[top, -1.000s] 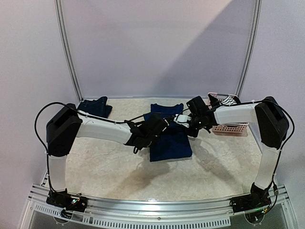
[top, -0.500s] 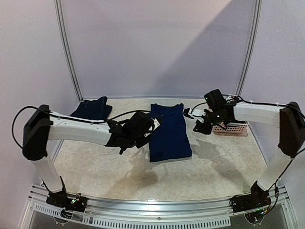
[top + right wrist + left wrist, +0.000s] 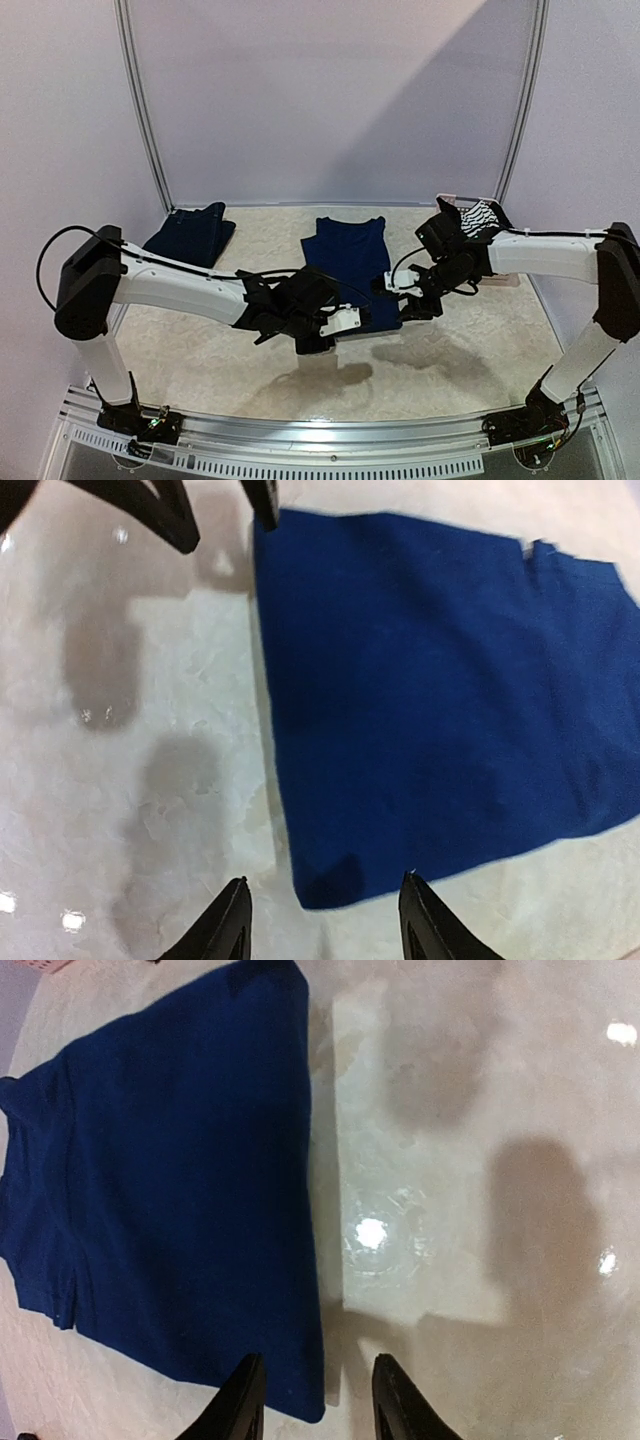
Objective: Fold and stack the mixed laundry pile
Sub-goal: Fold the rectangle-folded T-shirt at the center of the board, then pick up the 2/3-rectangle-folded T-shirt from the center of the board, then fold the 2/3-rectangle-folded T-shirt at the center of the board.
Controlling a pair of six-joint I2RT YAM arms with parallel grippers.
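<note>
Over pale marbled table (image 3: 460, 360), now shifted from collar end to near-edge hem corners of flat navy cotton T-shirt (image 3: 345, 255), with black left gripper (image 3: 318, 1370) and black right gripper (image 3: 325, 880) part-open, empty, likely readying next fold.

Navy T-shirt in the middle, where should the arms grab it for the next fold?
The navy T-shirt lies flat, a long rectangle with collar far, so I'd pinch its two near hem corners from above: left gripper on the left corner, right gripper on the right. Both hang open there.
</note>
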